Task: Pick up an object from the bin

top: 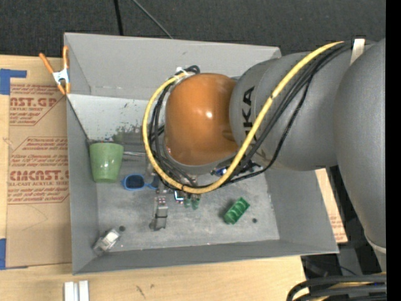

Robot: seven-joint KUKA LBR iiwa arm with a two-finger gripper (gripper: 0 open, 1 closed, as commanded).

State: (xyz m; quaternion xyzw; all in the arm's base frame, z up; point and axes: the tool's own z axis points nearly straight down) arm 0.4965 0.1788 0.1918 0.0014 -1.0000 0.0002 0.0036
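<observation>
My gripper (161, 217) reaches down below the orange cover to the bin floor, left of the middle and near the front. A small blue object (132, 182) lies on the floor just up and left of it, apart from it. Further left, a light green cup (105, 161) lies against the left wall. A green ridged piece (236, 211) rests on the floor to the gripper's right. A small clear and silver item (108, 240) sits in the front left corner. Nothing shows in the gripper.
The arm with its orange cover and looped cables hangs over the middle and back of the bin and hides the floor beneath. Bare floor shows between the gripper and the green ridged piece.
</observation>
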